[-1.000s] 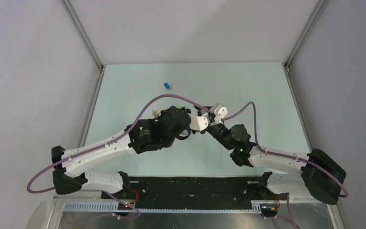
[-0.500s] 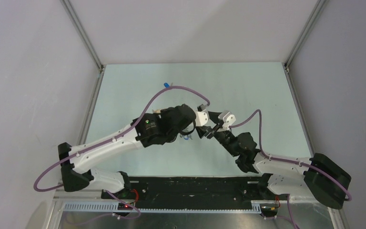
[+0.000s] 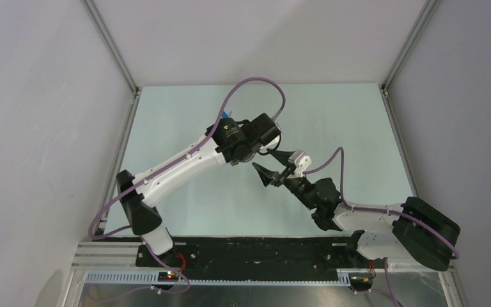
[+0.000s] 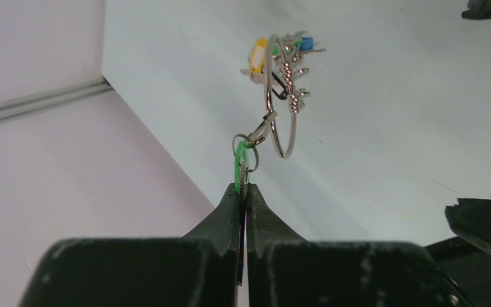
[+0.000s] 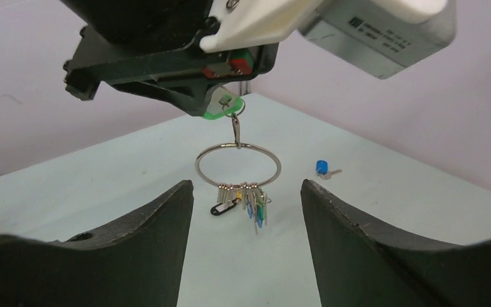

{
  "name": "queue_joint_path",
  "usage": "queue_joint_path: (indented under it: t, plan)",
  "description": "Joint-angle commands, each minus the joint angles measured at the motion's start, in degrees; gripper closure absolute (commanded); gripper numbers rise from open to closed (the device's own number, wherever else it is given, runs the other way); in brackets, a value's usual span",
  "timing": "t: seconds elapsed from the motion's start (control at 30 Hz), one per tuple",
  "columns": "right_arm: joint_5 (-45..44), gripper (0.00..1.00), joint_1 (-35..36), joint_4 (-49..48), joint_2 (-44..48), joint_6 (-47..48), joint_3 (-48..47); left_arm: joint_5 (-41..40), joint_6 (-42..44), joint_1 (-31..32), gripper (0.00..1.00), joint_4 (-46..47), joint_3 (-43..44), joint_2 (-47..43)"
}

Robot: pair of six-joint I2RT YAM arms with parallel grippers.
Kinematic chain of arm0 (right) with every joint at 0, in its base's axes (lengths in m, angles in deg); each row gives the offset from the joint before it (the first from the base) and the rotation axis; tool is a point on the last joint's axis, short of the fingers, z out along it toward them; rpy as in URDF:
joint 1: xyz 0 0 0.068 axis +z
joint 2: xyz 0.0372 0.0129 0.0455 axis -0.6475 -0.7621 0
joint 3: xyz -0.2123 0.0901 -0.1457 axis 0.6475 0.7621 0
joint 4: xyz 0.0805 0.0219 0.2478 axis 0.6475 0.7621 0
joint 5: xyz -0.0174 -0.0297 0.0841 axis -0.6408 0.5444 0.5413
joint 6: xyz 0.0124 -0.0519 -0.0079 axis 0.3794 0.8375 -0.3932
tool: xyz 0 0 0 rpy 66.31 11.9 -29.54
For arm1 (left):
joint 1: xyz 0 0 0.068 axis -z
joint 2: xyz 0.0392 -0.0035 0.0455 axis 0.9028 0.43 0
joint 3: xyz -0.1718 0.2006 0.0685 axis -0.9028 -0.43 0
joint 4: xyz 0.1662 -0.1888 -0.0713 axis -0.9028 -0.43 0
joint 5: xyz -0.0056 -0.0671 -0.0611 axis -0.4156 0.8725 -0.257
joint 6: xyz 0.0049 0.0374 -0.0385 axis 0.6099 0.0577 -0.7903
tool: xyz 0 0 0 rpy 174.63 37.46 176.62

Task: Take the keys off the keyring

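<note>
So the left gripper (image 4: 243,192) is clamped tight, jaws pressed together on the flat green plastic key tag, and nothing else is between them. That tag hooks through a small loop (image 4: 241,142) and a metal clasp to the keyring (image 4: 292,131), so the whole ring hangs in the air off the gripper, clear of the table (image 5: 102,173). The keys (image 5: 256,206) dangle bunched at the bottom of the ring, along with a little yellow tag (image 4: 257,54). The right gripper (image 5: 246,185) sits lower and on the near side with its fingers spread wide, holding nothing. From its wrist view the ring shows in the gap between the fingers, not touching either one. One loose blue-headed key (image 5: 323,167) lies flat on the table behind the ring.
</note>
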Motion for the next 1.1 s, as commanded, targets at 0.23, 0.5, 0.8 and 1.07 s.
queue_joint_path:
  t: [0.23,0.5,0.8,1.07]
  plan:
    - [0.50,0.36,0.65,-12.69,-10.74,2.00,-5.01,1.43,-7.54,-0.35,1.00,-11.03,9.27,1.39]
    - [4.27,0.37,0.67,-14.27,-14.72,1.59,-9.01,1.14,-7.56,0.18,1.00,-11.64,9.08,0.75]
    - [3.15,0.30,2.26,-9.40,-15.36,1.48,-13.48,0.01,-7.88,0.23,1.00,-12.18,9.63,1.28]
    - [-5.78,0.28,5.85,-8.29,-18.87,6.80,-16.24,-0.41,-7.91,0.23,1.00,-12.79,11.19,1.68]
